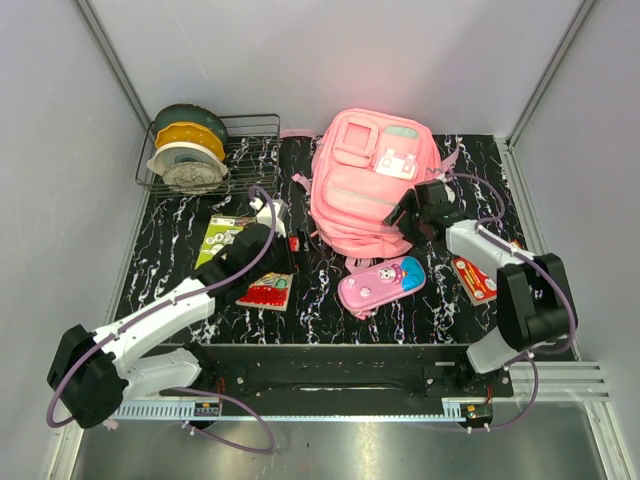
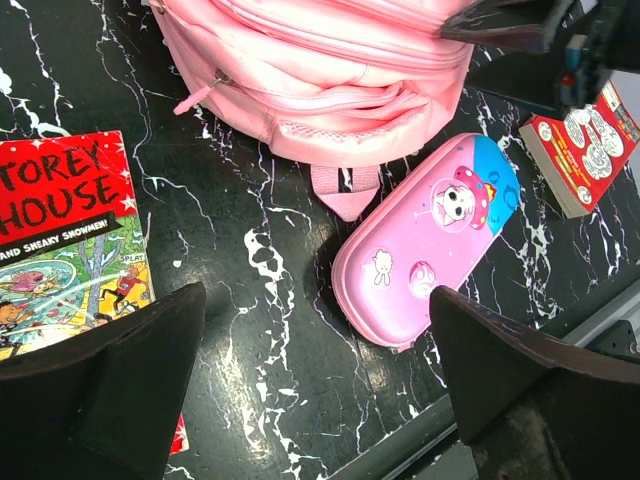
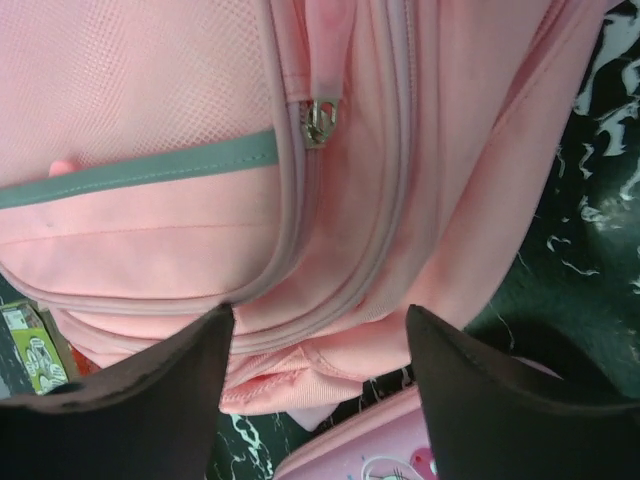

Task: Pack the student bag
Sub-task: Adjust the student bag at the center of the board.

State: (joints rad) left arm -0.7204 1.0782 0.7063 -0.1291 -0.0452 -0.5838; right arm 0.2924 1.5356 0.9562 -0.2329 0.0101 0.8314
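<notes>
Hanging over student bag (image 1: 362, 190), right end effector (image 3: 318, 325) parted, empty.

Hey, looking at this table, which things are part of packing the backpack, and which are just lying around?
Belongs to the job:
- student bag
- probably to go in it: pencil case, Storey House book, green book, small red book

Likely just lying about:
- wire rack
- plates and bowls standing in it
</notes>
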